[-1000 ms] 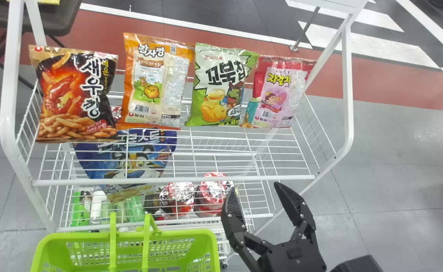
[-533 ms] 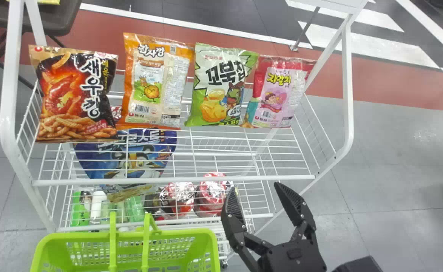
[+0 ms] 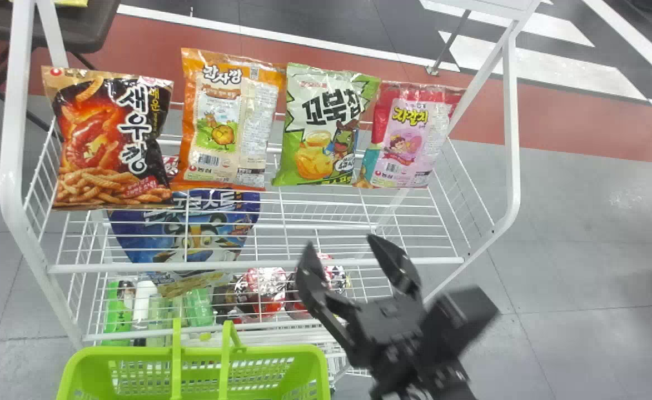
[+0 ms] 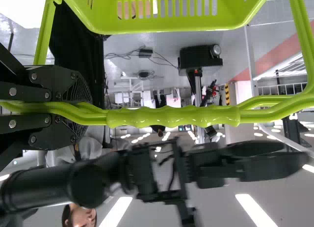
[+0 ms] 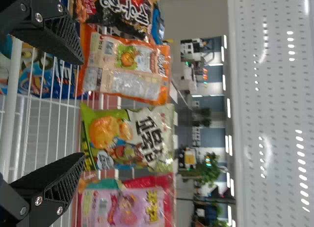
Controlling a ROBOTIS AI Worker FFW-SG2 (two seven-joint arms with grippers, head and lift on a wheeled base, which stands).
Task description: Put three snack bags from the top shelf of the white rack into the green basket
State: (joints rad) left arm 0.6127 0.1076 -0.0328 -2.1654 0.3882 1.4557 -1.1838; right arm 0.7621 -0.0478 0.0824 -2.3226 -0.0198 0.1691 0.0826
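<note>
**Wide open before the shelf, basket at hand**

Going by the head view's clock, find four snack bags set upright along the top shelf of the white rack (image 3: 256, 266): red-and-black bag (image 3: 112, 141) near 10, orange bag (image 3: 228, 119) between 10 and 11, green bag (image 3: 328, 125) at 12, pink bag (image 3: 409, 136) near 2. Faced forward in a row, presumably for picking singly. Look to 7 for the green basket (image 3: 192, 351), held just before the rack, probably to shorten each carry.

Notice the left pincer (image 4: 83, 111) closed around the basket's handle (image 4: 171, 116), likely to steady it while picking. See the right pincer (image 3: 341, 255) near 6, spread wide, gripping nothing and touching no bag. Lined up most nearly with the green bag; probably headed there next. Needs care to avoid nudging the pink bag, close beside.
</note>
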